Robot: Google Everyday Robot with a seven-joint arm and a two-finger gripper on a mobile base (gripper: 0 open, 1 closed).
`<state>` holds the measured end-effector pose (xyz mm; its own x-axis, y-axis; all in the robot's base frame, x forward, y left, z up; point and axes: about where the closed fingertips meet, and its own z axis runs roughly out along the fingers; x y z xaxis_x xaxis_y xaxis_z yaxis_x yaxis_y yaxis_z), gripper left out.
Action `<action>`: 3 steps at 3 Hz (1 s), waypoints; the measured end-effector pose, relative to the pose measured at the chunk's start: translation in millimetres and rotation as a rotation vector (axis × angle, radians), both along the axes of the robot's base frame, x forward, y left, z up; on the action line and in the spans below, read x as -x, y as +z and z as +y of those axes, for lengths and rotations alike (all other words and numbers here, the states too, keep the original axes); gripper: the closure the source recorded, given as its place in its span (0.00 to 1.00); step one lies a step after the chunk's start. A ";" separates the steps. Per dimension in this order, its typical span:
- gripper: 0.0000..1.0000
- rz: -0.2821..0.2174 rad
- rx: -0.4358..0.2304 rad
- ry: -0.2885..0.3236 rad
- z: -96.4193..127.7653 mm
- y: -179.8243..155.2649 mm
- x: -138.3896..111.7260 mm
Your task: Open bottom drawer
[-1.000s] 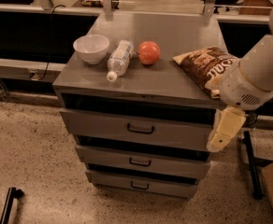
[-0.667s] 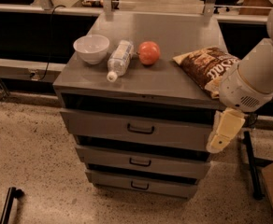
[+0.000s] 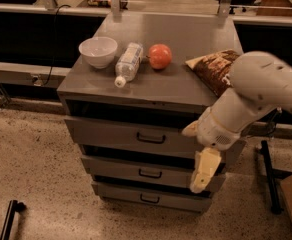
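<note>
The grey tabletop (image 3: 186,34) carries four things in a loose row. A white bowl (image 3: 98,51) stands upright at the left. Just beside it a plastic water bottle (image 3: 127,64) lies on its side, cap toward the front edge. Next come a red round fruit (image 3: 159,56) and, at the right, a chip bag (image 3: 216,70). The gripper (image 3: 203,171) hangs below the tabletop's front right corner.

Cabinet top (image 3: 186,31): you have bowl (image 3: 98,51), bottle (image 3: 127,63), fruit (image 3: 159,56), bag (image 3: 213,69), left to right.
Bottom drawer (image 3: 146,198): lowest, under middle drawer (image 3: 136,171).
Gripper (image 3: 202,174): before the middle drawer's right end.
</note>
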<state>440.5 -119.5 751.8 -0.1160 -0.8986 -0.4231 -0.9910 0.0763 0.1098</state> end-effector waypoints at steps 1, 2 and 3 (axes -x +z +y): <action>0.00 0.065 -0.060 0.124 46.9 -47.5 24.0; 0.00 0.074 -0.063 0.140 52.0 -53.4 29.3; 0.00 0.055 -0.073 0.143 66.9 -76.3 33.7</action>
